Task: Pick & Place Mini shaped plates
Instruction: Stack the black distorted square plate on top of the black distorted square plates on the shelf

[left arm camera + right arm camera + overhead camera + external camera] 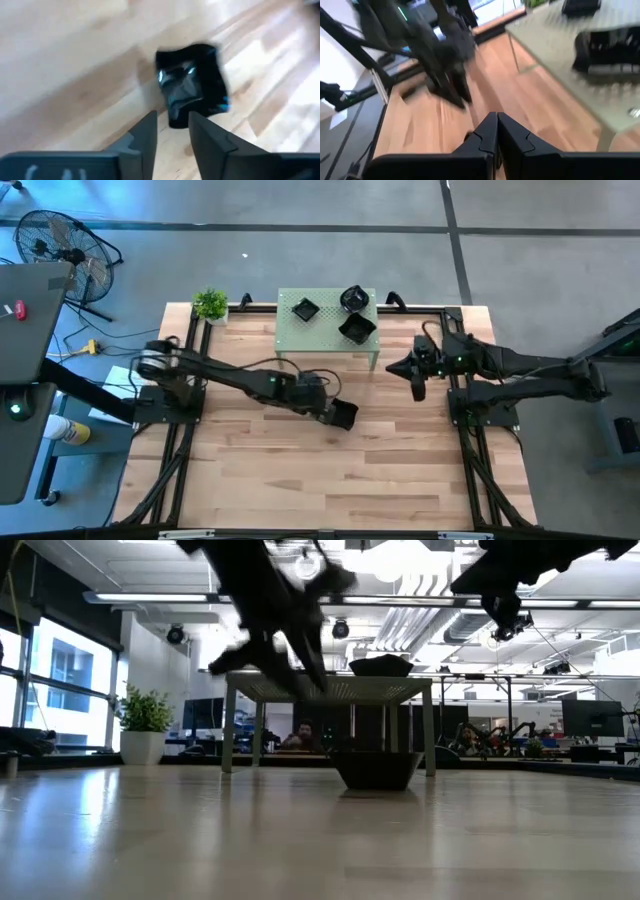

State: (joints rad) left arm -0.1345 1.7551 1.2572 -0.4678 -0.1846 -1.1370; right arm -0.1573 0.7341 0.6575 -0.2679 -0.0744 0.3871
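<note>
One mini shaped plate (345, 416), a glossy black square dish, rests on its base on the wooden table near the centre (378, 768). In the left wrist view it is the dark plate (192, 82) just beyond the fingertips. My left gripper (172, 127) hangs open just above and to the left of it (328, 409), and nothing lies between its fingers. Three more black plates (305, 308) (353, 298) (357, 328) sit on a small green perforated table (290, 335). My right gripper (496, 125) is shut and hovers at the table's right side (418, 376), holding nothing.
The green table (330, 690) stands on thin legs at the far middle, its front edge close behind the loose plate. A potted plant (210, 305) sits at the far left corner. Black frame rails (180, 460) run along both sides. Bare wood (330, 480) spreads toward the near edge.
</note>
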